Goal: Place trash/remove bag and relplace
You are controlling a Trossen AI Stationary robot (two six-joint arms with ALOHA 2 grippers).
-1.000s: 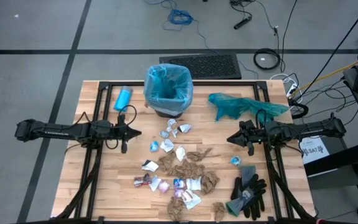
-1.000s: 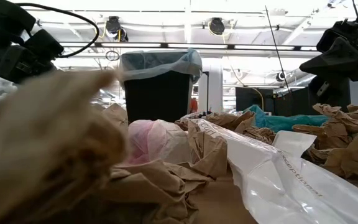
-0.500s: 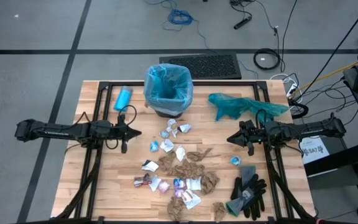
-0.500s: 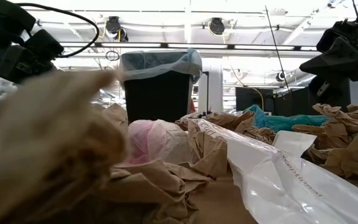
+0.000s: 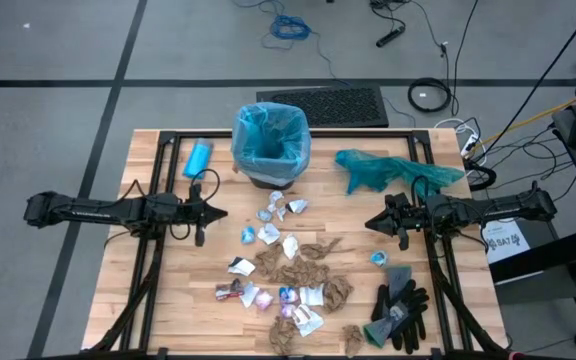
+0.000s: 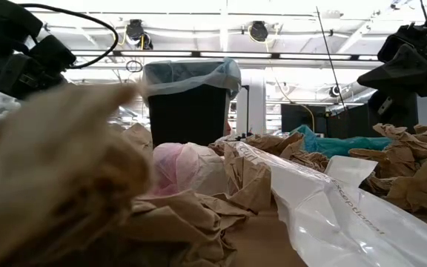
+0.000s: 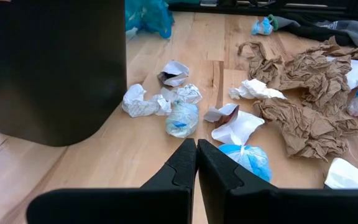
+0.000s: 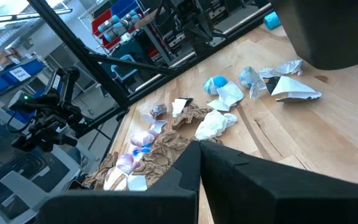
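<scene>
Left gripper and right gripper — both pressed together, empty — flank the trash mid-bench.

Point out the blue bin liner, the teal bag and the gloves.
blue bin liner (image 5: 270, 133): high view, on its rim folded over the bin.
teal bag (image 5: 373, 169): high view, on its bunched middle.
gloves (image 5: 400, 308): high view, on the palms.

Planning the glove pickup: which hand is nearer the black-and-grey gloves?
Right. The right hand hangs well behind the gloves at the table's near right corner; the left hand waits across the trash scatter.
</scene>
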